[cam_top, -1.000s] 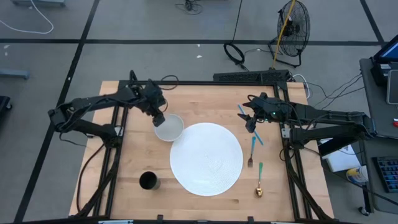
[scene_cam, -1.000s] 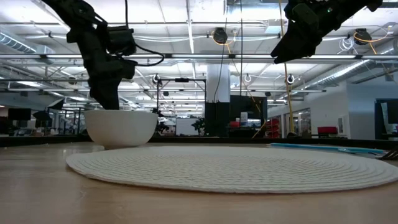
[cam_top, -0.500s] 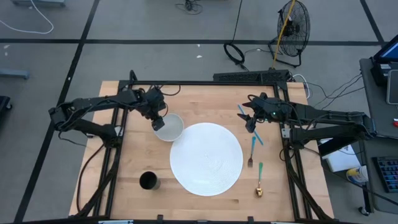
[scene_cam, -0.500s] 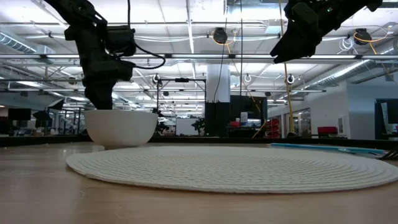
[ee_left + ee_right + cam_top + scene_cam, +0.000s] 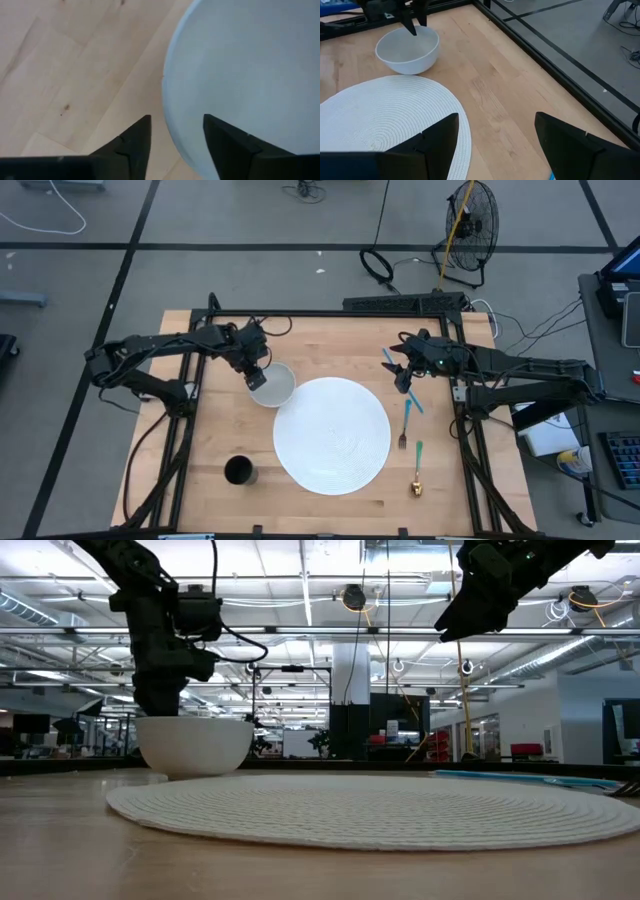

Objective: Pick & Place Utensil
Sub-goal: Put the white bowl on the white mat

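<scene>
Two fingers of the left end effector [image 5: 256,376] now straddle the white bowl's [image 5: 275,388] rim, spread but narrowing. Right end effector [image 5: 403,379] hovers unchanged, spread empty above the blue utensil [image 5: 413,402].

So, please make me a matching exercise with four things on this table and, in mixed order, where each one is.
Things:
1. white bowl
2. black cup
3. round white placemat
4. fork

Places:
A. middle of the table
B. near the table's front edge, on the left arm's side
C. just right of the placemat
D. at the placemat's far left edge, with the left gripper over its rim

Pairs: 1-D, 2-B, 3-A, 4-C
</scene>
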`<state>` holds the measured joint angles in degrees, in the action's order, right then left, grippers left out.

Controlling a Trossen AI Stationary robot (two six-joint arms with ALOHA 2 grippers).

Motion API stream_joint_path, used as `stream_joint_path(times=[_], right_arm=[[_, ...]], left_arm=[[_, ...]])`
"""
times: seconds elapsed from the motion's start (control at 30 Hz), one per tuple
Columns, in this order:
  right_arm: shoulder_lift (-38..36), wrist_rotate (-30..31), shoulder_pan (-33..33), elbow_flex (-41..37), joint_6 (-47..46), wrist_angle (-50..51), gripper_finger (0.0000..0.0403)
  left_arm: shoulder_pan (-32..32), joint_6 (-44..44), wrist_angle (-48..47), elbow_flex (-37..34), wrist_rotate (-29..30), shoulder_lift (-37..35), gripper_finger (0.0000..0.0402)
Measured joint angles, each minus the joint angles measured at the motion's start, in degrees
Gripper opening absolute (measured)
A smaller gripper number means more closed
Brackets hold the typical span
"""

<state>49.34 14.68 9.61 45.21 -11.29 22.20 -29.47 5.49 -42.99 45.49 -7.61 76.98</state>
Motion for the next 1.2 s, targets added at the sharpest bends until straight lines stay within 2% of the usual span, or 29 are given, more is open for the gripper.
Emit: stream_joint_path(times=[0.27, 0.4, 0.63, 0.9, 1.2], right_arm=[[0.00, 0.00, 0.00, 0.00, 0.00, -0.02, 0.0254], [0.00, -0.02, 0.00, 0.00, 0.00, -0.02, 0.0254], [0.00, -0.02, 0.00, 0.00, 0.00, -0.02, 0.0254], [0.00, 0.04, -0.01, 0.00, 0.13, -0.04, 0.0254], [0.00, 0.09, 0.00, 0.00, 0.42, -0.07, 0.0254]], left_arm=[[0.00, 0.26, 0.04, -0.01, 0.36, -0.01, 0.0059], [-0.02, 0.74, 0.00, 0.00, 3.15, -0.02, 0.0011], [-0.07, 0.72, 1.34, 0.02, 4.52, -0.06, 0.0008], [-0.05, -1.12, 3.34, 0.20, 3.52, -0.06, 0.0007], [4.07, -2.03, 2.61, 7.66, 3.30, -0.06, 0.0006]])
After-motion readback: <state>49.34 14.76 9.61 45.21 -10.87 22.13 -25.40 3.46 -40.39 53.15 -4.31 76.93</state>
